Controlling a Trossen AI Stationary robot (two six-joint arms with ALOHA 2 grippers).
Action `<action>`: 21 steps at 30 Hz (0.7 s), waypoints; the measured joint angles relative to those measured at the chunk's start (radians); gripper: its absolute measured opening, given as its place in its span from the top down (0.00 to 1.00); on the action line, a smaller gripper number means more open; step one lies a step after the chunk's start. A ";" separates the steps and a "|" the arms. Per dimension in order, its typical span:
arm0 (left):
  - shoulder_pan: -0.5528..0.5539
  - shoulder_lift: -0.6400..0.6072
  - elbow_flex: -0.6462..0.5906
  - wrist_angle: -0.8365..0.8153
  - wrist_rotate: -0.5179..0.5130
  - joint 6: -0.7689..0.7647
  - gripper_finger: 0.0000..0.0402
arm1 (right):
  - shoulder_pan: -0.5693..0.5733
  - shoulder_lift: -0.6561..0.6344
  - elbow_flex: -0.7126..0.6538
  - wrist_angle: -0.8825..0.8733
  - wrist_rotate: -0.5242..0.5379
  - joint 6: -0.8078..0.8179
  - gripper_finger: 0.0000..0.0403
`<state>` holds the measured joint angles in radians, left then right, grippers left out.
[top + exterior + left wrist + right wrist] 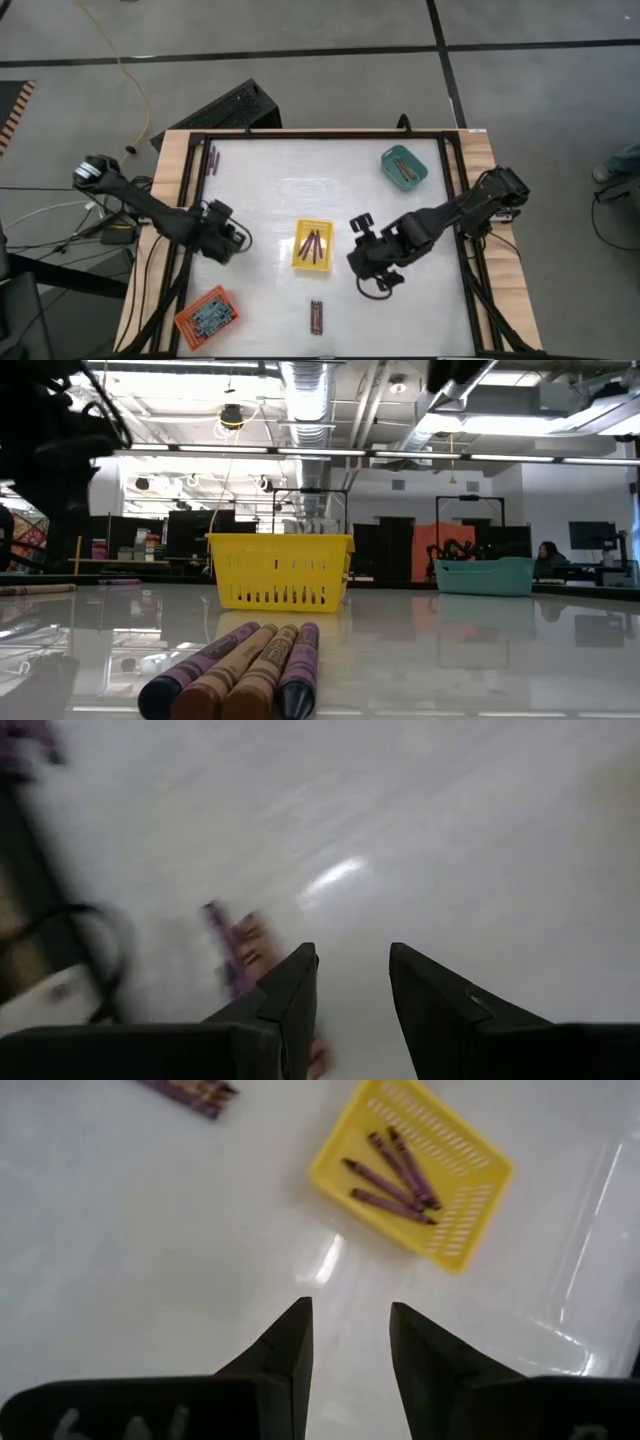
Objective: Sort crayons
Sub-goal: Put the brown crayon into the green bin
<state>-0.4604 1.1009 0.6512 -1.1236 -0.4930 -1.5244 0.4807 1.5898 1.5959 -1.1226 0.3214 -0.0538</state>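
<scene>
1. crayons [312, 247] lie sorted in the yellow tray [312, 228]; more sit in the teal tray [404, 167] and orange tray [206, 316].
2. loose crayons are left: a small bunch [316, 316] near the table's front edge, and purple ones [213, 160] at the far left corner.
3. right gripper [350, 1325] hangs just beside the yellow tray, fingers parted, empty.
4. left gripper [350, 975] waits at the left, parted, empty.
5. no writing is readable.

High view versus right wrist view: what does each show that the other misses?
Only the high view shows the teal tray, the orange tray, both arms and the purple crayons at the table's far left. Only the right wrist view shows the right gripper open and empty. Both show the yellow tray holding crayons and the loose crayons on the table.
</scene>
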 joint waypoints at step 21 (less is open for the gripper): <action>0.470 0.136 -0.002 0.068 0.240 0.521 0.70 | 0.076 0.001 -0.001 -0.021 0.030 0.057 0.68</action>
<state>0.0099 1.2369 0.6487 -1.0554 -0.2528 -1.0037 0.5564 1.5906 1.5948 -1.1439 0.3511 0.0036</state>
